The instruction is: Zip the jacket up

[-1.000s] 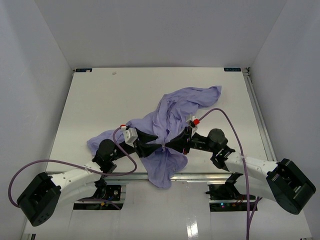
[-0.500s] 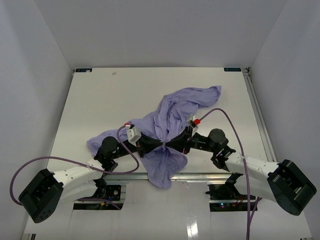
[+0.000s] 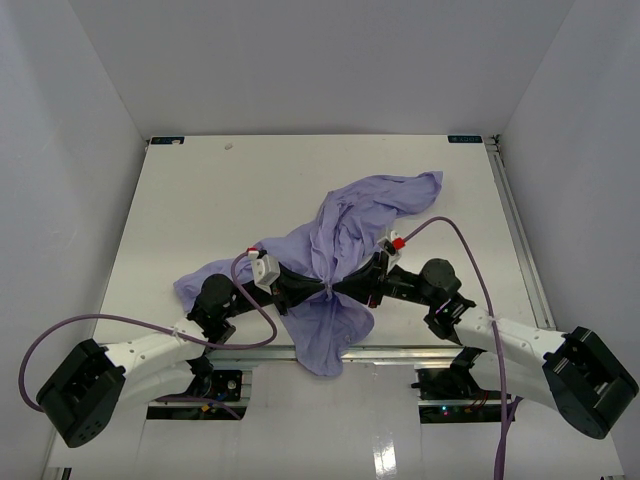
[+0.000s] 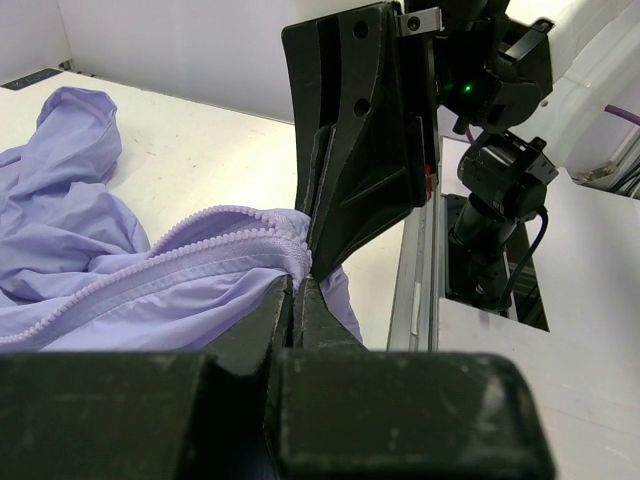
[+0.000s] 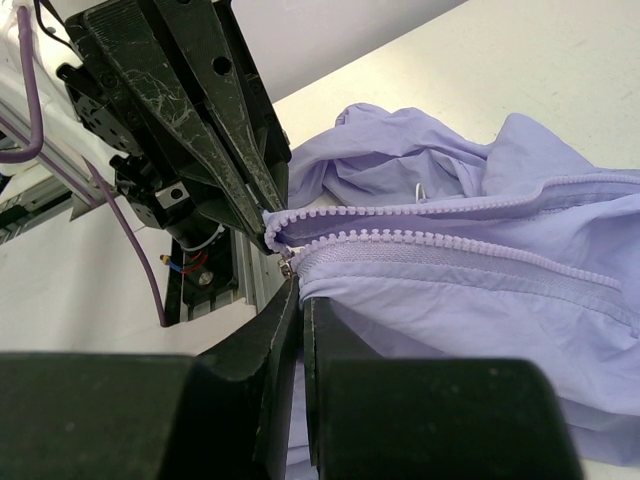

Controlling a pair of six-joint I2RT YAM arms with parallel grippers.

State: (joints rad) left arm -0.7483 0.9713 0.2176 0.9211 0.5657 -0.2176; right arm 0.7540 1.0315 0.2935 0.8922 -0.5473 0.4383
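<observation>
The jacket (image 3: pixel 345 215) is lying crumpled on the middle of the counter (image 3: pixel 200 200), its lower part hanging over the near edge. The left fingers (image 3: pixel 312 288) and the right fingers (image 3: pixel 350 286) are meeting tip to tip near that edge, each pair pinching shut on the cloth at the end of the open zipper (image 5: pixel 430 225) (its two rows of teeth are running side by side, unjoined)

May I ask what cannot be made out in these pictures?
- Zipper slider: both wrist views, hidden where the left gripper and right gripper pinch the jacket.
- Zipper teeth: too small in the top view; cut off by the right wrist view's right edge.
</observation>
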